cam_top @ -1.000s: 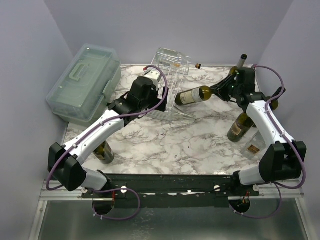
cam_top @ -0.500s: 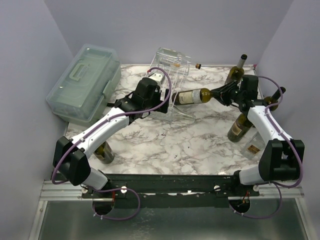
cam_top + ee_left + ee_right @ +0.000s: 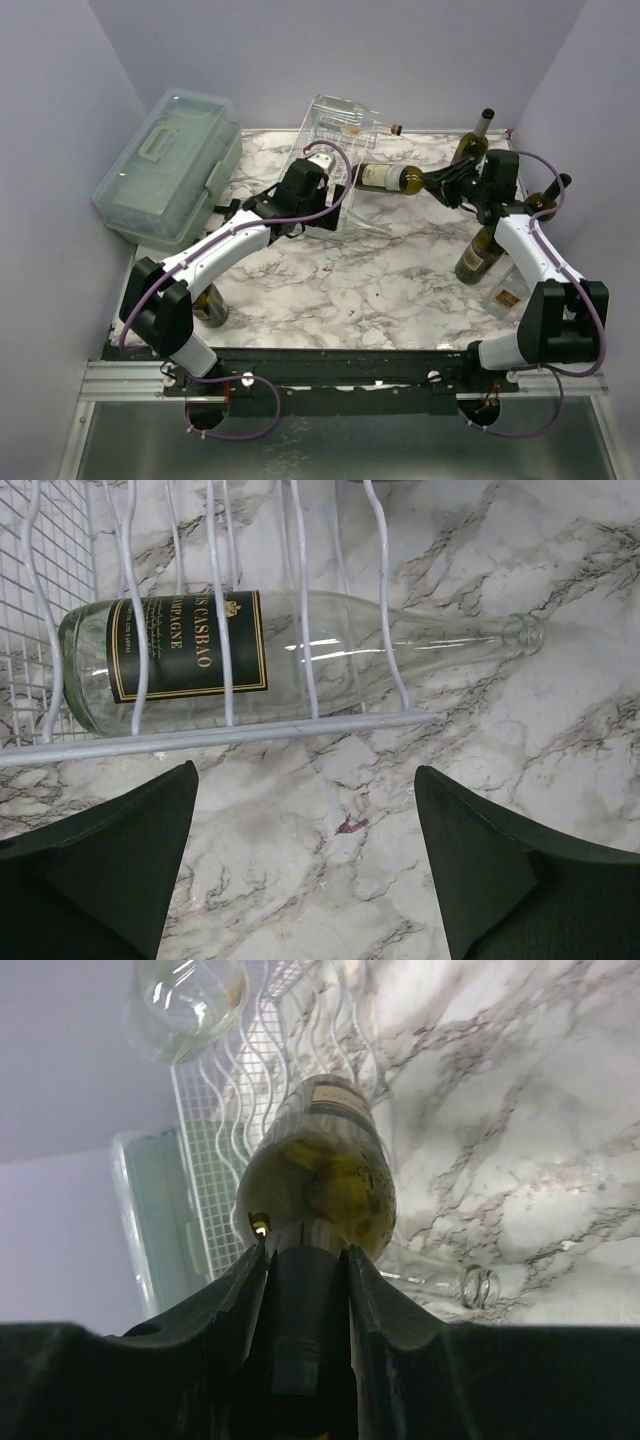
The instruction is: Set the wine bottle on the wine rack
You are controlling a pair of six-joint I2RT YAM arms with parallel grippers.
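One clear bottle [image 3: 350,655] behind the wine rack [image 3: 200,737] wires shows whole only at the left wrist, its left gripper [image 3: 305,780] spread. Over the marble table [image 3: 350,280], between lilac walls [image 3: 350,50], the right gripper [image 3: 305,1260] clamps the wine bottle [image 3: 320,1180] neck.

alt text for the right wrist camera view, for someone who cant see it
The right hand grips a wine bottle by the neck, its base pointing toward a white wire rack. An empty clear bottle lies in the rack, its neck out over the marble table, and a pale green box sits at left.

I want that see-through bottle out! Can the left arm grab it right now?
Probably not: the wine rack's white wires lie between the left arm's open jaws and the clear bottle, blocking a straight grab.
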